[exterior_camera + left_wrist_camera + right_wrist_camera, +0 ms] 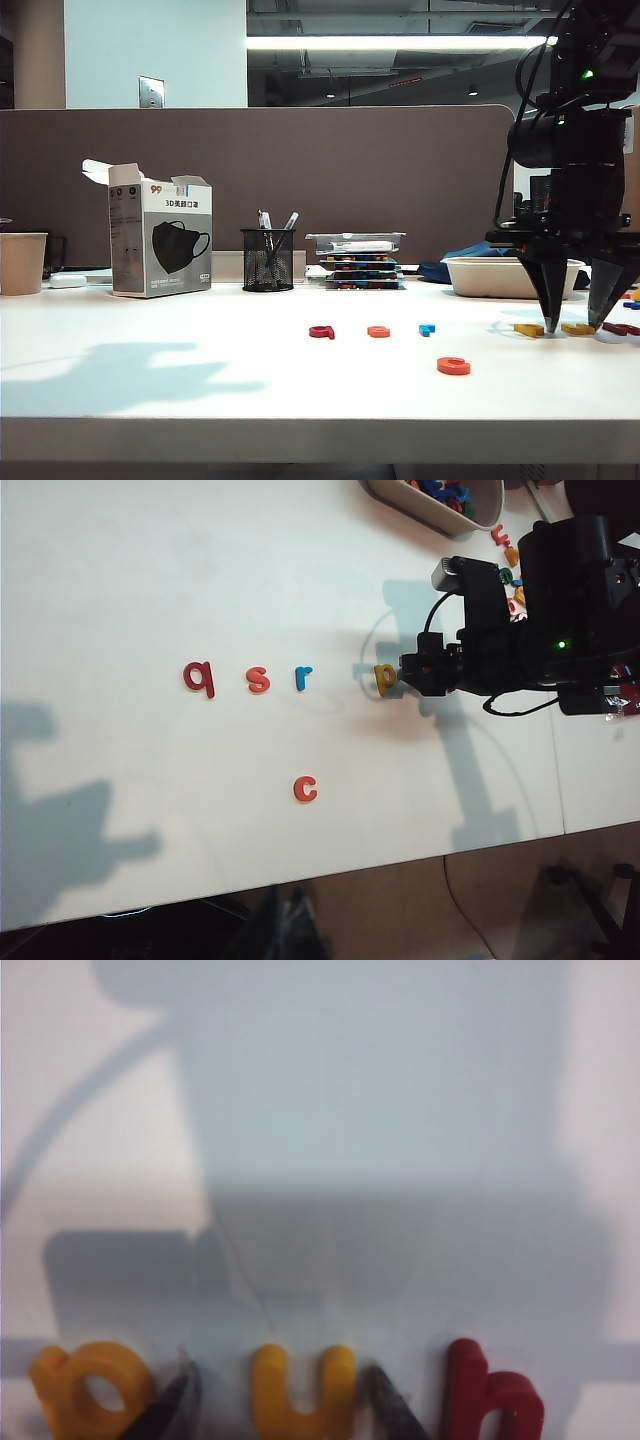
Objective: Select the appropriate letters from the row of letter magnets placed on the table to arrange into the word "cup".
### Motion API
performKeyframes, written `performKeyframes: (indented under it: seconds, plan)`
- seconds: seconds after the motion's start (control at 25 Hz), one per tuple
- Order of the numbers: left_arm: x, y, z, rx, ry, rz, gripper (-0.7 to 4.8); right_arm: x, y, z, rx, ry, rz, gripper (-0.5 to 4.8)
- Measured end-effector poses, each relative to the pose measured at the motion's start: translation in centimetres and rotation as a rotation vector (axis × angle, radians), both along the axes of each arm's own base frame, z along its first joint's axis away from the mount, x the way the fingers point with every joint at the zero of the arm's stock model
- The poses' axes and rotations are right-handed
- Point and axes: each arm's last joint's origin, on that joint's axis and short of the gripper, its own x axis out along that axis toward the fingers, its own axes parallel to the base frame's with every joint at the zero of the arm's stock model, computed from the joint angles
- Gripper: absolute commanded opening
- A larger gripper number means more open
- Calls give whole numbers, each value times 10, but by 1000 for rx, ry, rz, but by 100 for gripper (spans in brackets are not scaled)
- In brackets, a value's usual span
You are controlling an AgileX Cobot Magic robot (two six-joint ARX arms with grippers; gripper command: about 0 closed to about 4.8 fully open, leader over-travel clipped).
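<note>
On the white table (150,350) lies the row of letter magnets: dark red "q" (198,677), orange "s" (258,679), blue "r" (303,677), yellow "p" (385,679). The orange-red "c" (453,366) lies alone, nearer the front edge. My right gripper (573,323) points straight down at the row's right end, open, with a fingertip (170,1400) on each side of the yellow "u" (300,1395). The "p" (90,1390) and a dark red letter (490,1400) flank it. My left gripper (285,930) is a dark blur off the table's front edge, holding nothing I can make out.
A mask box (160,240), a mesh pen holder (267,260) and stacked trays (360,262) stand along the back. A paper cup (22,262) is at far left. A white tray (510,275) of spare letters sits behind the right gripper, with loose letters (630,295) beside it.
</note>
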Motion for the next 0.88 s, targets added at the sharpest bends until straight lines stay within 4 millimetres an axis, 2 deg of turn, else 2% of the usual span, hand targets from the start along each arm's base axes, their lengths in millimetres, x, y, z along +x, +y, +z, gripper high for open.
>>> performKeyframes:
  seconds: [0.88]
  plan:
    - [0,0,0,0,0,0,-5,-1,0,0,-2,11,0,210]
